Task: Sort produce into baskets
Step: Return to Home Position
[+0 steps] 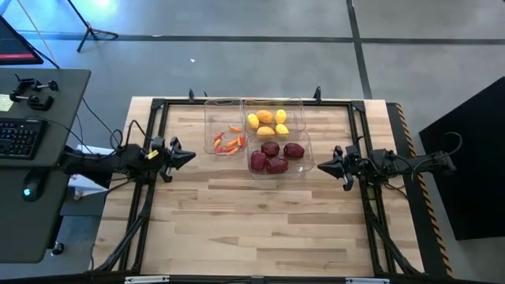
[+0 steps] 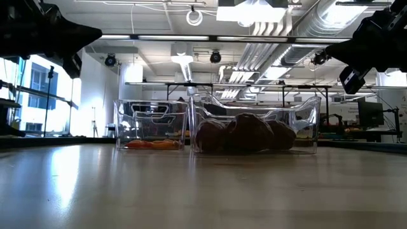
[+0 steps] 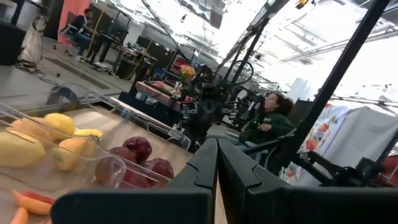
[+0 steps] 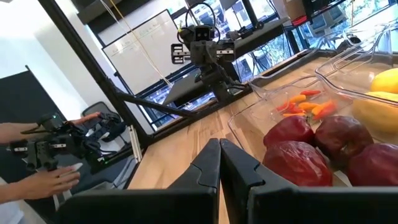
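Three clear bins stand together at the far middle of the table. One [image 1: 223,126] holds slim red and orange peppers [image 1: 230,142]. One [image 1: 274,114] holds yellow and orange fruits [image 1: 267,120]. One [image 1: 280,155] holds dark red-purple rounds [image 1: 276,158]. My left gripper [image 1: 192,156] is shut and empty, left of the bins, above the table. My right gripper [image 1: 319,166] is shut and empty, right of the bins. The left wrist view shows the fingers closed together [image 3: 217,165]; so does the right wrist view [image 4: 219,163].
A black frame [image 1: 237,102] runs round the table's far and side edges. Bare wood lies in front of the bins toward the near edge. A desk with a keyboard [image 1: 20,138] stands off the table's left. A person's hands [image 4: 37,180] hold a device beyond the table.
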Available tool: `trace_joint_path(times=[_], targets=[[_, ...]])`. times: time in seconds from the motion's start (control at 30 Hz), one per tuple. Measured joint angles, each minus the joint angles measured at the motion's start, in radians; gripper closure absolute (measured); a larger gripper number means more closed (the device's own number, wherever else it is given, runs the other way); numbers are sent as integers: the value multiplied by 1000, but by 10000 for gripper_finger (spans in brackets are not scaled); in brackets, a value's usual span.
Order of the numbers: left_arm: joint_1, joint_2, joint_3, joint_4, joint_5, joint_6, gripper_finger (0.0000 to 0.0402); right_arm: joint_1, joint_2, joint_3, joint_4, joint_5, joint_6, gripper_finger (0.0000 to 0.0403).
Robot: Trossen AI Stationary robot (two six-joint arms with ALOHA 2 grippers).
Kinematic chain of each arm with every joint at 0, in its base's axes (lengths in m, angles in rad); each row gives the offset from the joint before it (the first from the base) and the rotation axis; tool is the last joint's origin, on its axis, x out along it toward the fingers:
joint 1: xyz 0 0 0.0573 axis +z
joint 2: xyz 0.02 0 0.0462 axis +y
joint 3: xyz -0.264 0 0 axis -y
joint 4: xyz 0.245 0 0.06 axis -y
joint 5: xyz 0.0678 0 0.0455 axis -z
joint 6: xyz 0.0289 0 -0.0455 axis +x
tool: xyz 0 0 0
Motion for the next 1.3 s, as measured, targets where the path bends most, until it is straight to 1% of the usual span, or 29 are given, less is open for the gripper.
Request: trace_joint_path(times=[0.03, 0.1, 0.27, 0.37, 0.43, 0.63, 0.8, 1.3], targets=[[5, 0, 0, -1, 4, 13, 401, 0, 0, 0, 0, 0, 0, 402], [7, 0, 0, -25, 7, 91, 401, 0, 0, 0, 0, 0, 0, 402], [-1, 0, 0, -145, 63, 229, 401, 0, 0, 0, 1, 0, 0, 402], [-1, 0, 0, -156, 141, 373, 402, 0, 0, 0, 1, 0, 0, 402], [-1, 0, 0, -161, 173, 408, 401, 0, 0, 0, 1, 0, 0, 402], [0, 0, 0, -155, 174, 415, 401, 0, 0, 0, 1, 0, 0, 402], [0, 4, 0, -159, 174, 376, 401, 0, 0, 0, 1, 0, 0, 402], [0, 4, 0, -159, 174, 375, 401, 0, 0, 0, 1, 0, 0, 402]])
